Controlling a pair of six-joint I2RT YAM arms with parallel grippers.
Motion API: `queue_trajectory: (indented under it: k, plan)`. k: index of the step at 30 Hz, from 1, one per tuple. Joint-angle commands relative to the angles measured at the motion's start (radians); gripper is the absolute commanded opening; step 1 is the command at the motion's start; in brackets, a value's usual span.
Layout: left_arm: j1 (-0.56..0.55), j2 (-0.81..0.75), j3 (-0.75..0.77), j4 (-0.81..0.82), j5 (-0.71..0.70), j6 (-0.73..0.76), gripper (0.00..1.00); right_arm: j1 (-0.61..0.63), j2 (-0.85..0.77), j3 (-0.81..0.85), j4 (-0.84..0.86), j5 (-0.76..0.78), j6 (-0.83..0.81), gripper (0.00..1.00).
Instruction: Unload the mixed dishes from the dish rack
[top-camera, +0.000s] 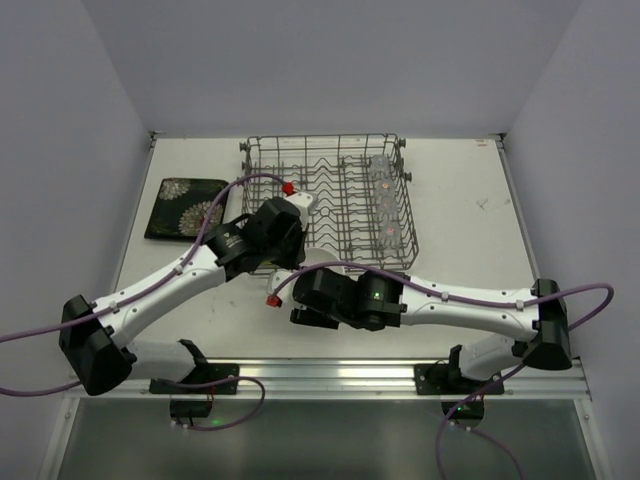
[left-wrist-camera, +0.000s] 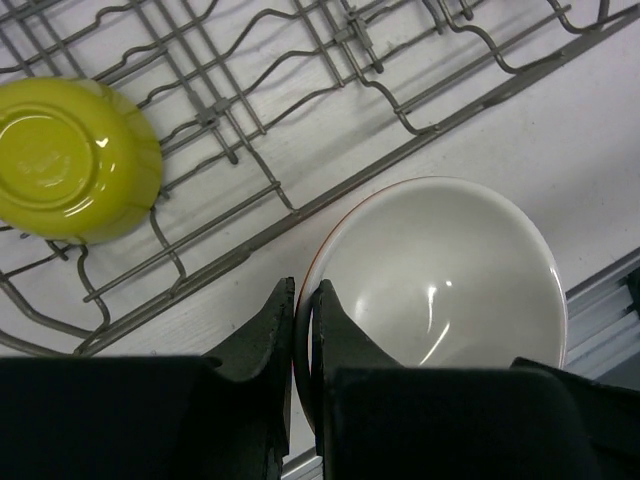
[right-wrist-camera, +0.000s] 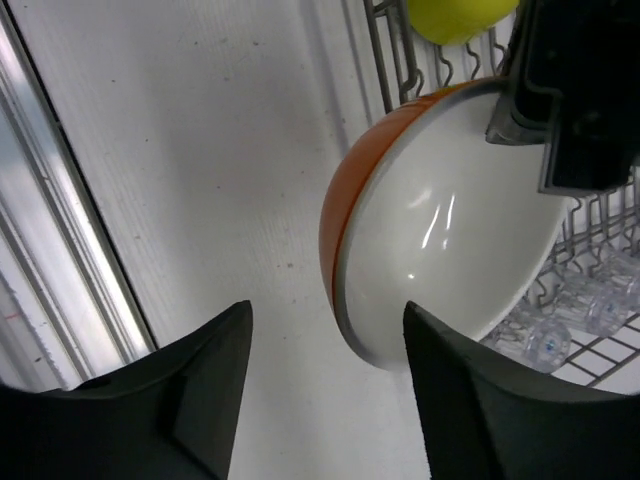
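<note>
- Left wrist view: the left tool (left-wrist-camera: 303, 290) is clamped on the rim of the orange bowl (left-wrist-camera: 445, 270), its two fingers almost together with the thin rim between them. The tool's dark body covers the bowl's near edge. Only the white inside and a fine orange line at the rim show.
- The bowl is over the white surface (left-wrist-camera: 560, 140), just outside the near frame wire of the dish rack (left-wrist-camera: 340, 197). I cannot tell whether it touches the surface.
- The yellow-green bowl (left-wrist-camera: 75, 160) sits bottom-up among the rack wires, slightly cut off by the left edge.
- Right wrist view: the right tool (right-wrist-camera: 325, 320) has its fingers wide apart, with nothing between them and the orange bowl a little beyond them. The bowl is tipped on edge, and its upper right rim is hidden by the left tool.
- Behind the bowl, the clear glasses (right-wrist-camera: 550, 342) are blurred and partly covered, too unclear to count. The yellow-green bowl is cut off at the top.
- Top view: the left arm (top-camera: 170, 280) and right arm (top-camera: 470, 300) meet at the rack's near side. They cover both tools and part of the orange bowl.
- The flowered black plate (top-camera: 185, 208) lies flat on the surface, left of the rack and apart from it.
</note>
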Motion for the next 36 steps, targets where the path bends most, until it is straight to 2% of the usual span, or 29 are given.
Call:
queue_trajectory:
  k: [1,2,4,12,15,16,17,19,23,25,29,36]
  plan:
    - [0.015,-0.074,-0.009,0.067,-0.112,-0.064,0.00,0.000,-0.052,-0.013,0.041,0.079,0.016,0.67]
    - [0.021,-0.082,-0.012,0.070,-0.114,-0.074,0.00,0.000,-0.060,-0.016,0.041,0.077,0.021,0.74]
    - [0.043,-0.106,-0.026,0.073,-0.114,-0.083,0.00,0.000,-0.091,-0.023,0.047,0.067,0.033,0.80]
    - [0.111,-0.200,-0.107,0.094,-0.099,-0.117,0.00,0.000,-0.293,-0.091,0.079,0.046,0.056,0.84]
    - [0.112,-0.255,-0.159,0.101,-0.097,-0.136,0.00,-0.006,-0.405,-0.143,0.166,0.112,0.047,0.90]
    - [0.112,-0.275,-0.200,0.107,-0.090,-0.143,0.00,-0.011,-0.430,-0.163,0.260,0.143,0.039,0.93]
    - [0.112,-0.299,-0.225,0.134,-0.079,-0.158,0.00,-0.017,-0.453,-0.183,0.334,0.239,0.030,0.99]
    - [0.111,-0.381,-0.320,0.176,-0.050,-0.179,0.00,-0.067,-0.476,-0.203,0.433,0.304,0.062,0.99]
    - [0.107,-0.477,-0.412,0.196,-0.054,-0.239,0.00,-0.239,-0.462,-0.169,0.433,0.242,0.305,0.99]
    - [0.094,-0.494,-0.458,0.197,-0.083,-0.252,0.00,-0.328,-0.454,-0.169,0.432,0.197,0.353,0.99]
    - [0.068,-0.510,-0.534,0.196,-0.140,-0.310,0.00,-0.359,-0.419,-0.157,0.444,0.166,0.373,0.99]
    - [-0.066,-0.588,-0.642,0.219,-0.319,-0.475,0.00,-0.365,-0.401,-0.157,0.444,0.156,0.369,0.99]
